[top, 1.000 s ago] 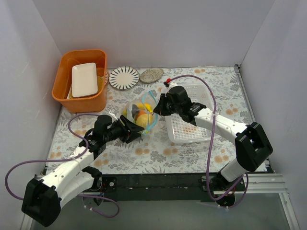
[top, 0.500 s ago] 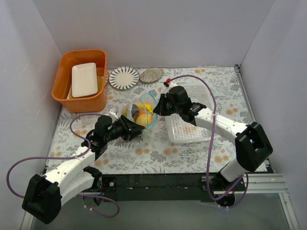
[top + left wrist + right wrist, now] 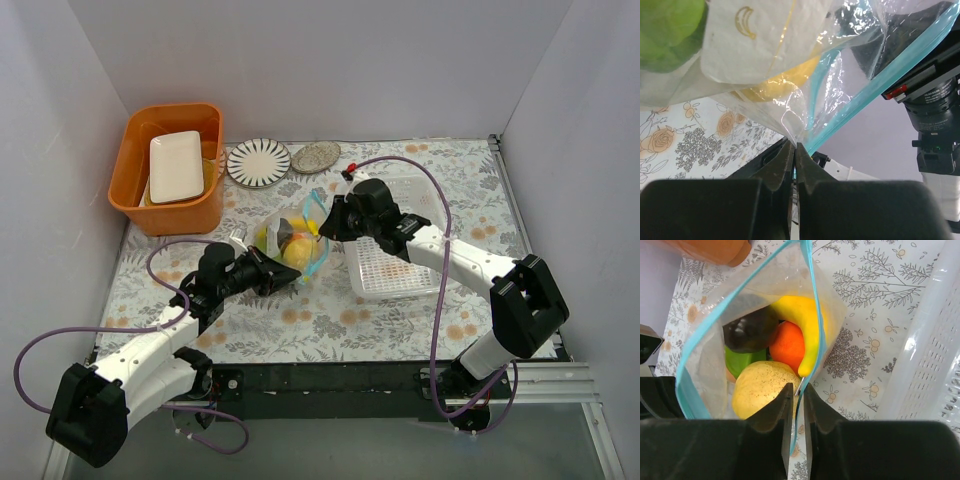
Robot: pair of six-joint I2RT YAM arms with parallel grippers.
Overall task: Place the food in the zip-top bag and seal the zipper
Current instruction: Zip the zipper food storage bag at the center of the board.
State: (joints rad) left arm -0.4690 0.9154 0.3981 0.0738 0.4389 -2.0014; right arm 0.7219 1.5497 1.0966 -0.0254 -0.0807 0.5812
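The clear zip-top bag (image 3: 290,238) stands at the table's middle with its mouth open. Inside it I see a yellow banana (image 3: 802,322), an orange (image 3: 788,345), a yellow lemon (image 3: 764,387), a dark plum (image 3: 747,330) and a green fruit (image 3: 740,362). The light blue zipper (image 3: 812,300) runs round the mouth. My left gripper (image 3: 795,146) is shut on the bag's near-left edge, also in the top view (image 3: 278,274). My right gripper (image 3: 799,387) is shut on the zipper strip at the bag's right side, also in the top view (image 3: 328,222).
A white lattice basket (image 3: 392,268) lies right of the bag, under my right arm. An orange tub (image 3: 172,205) with a white tray stands back left. A striped plate (image 3: 258,162) and a small patterned dish (image 3: 316,157) lie at the back.
My left gripper has closed on the bag's edge. The bag's mouth has shifted a little. My right gripper has stayed in place.
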